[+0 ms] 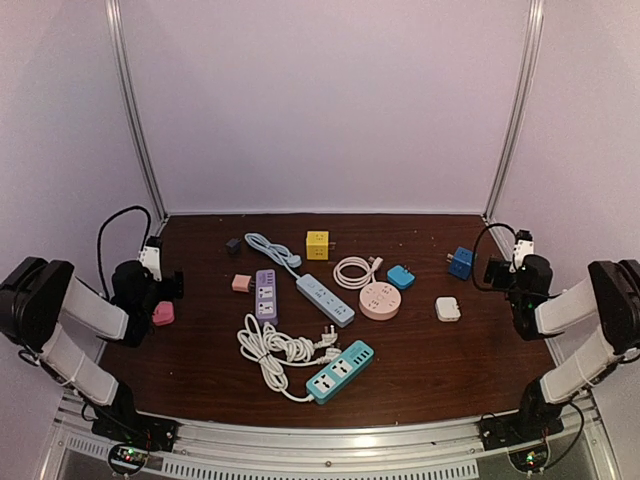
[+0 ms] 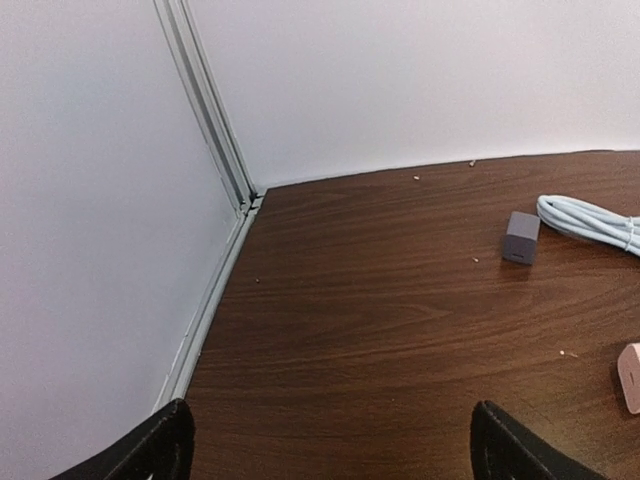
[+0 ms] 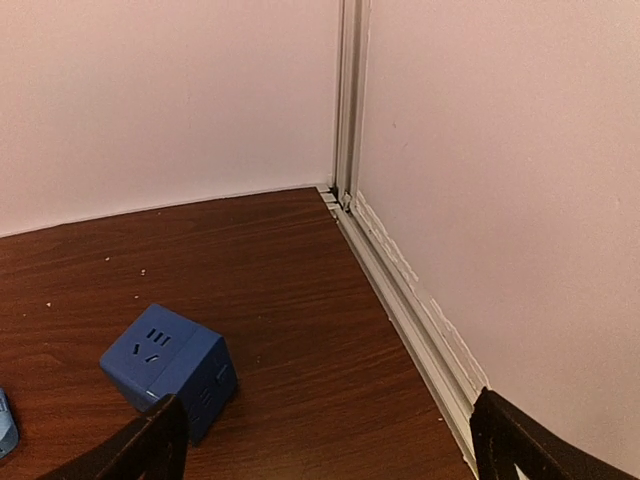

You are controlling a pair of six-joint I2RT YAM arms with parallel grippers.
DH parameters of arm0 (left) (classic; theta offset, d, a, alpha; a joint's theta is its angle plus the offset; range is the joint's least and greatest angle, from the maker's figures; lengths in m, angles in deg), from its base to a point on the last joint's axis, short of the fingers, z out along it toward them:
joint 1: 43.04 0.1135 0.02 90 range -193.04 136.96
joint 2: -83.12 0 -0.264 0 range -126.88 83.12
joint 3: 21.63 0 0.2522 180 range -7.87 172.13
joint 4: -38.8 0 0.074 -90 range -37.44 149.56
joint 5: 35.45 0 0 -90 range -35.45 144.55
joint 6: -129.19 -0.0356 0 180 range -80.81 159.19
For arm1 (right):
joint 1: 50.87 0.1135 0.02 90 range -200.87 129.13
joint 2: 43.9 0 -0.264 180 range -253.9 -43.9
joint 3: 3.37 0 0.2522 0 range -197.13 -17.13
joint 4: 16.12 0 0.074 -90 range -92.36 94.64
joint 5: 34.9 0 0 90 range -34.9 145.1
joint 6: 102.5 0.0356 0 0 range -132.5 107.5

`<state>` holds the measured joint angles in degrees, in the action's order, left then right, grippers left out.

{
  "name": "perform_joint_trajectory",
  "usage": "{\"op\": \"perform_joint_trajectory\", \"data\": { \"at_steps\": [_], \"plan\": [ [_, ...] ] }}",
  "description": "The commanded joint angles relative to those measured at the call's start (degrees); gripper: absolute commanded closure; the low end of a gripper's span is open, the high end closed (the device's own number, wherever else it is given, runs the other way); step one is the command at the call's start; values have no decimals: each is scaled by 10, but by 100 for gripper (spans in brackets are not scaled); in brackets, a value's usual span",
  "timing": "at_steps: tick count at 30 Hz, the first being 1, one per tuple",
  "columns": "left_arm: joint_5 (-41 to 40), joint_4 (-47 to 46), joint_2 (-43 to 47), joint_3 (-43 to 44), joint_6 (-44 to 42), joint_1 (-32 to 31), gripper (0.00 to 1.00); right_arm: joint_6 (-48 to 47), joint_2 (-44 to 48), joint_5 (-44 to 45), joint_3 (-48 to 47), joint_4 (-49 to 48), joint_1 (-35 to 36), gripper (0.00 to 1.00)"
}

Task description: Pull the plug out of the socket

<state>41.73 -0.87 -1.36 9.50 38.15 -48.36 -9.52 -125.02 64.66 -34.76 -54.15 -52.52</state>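
Left gripper (image 2: 330,450) and right gripper (image 3: 328,445) both hang with fingers apart, empty; the white plug (image 1: 326,340) and teal power strip (image 1: 341,372) lie well away, between the two, untouched. Nothing looks done yet: reach, grip and pull all remain

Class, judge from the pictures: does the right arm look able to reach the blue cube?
Probably yes: the blue cube sits just ahead of the open right gripper, with only bare table between.
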Motion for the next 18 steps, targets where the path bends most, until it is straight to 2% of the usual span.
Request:
{"op": "perform_joint_trajectory", "data": {
  "at_steps": [1,2,3,5,6,7,18],
  "plan": [
    [60,-162,-53,-26,-47,0,2,-44,-79,-91,16,-166,1,0],
    [60,-130,-45,-16,-43,0,2,-51,-83,-94,24,-199,3,0],
    [54,-127,-48,-10,-42,0,2,-51,-70,-108,23,-169,3,0],
    [41,-111,-52,3,-33,1,2,-59,-84,-129,25,-198,3,0],
    [38,-102,-51,6,-29,3,2,-55,-80,-122,22,-176,3,0],
    [41,-108,-55,6,-29,5,2,-48,-73,-117,16,-154,3,0],
    [40,-111,-53,5,-29,5,2,-40,-80,-81,18,-175,3,0]
  ]
}}
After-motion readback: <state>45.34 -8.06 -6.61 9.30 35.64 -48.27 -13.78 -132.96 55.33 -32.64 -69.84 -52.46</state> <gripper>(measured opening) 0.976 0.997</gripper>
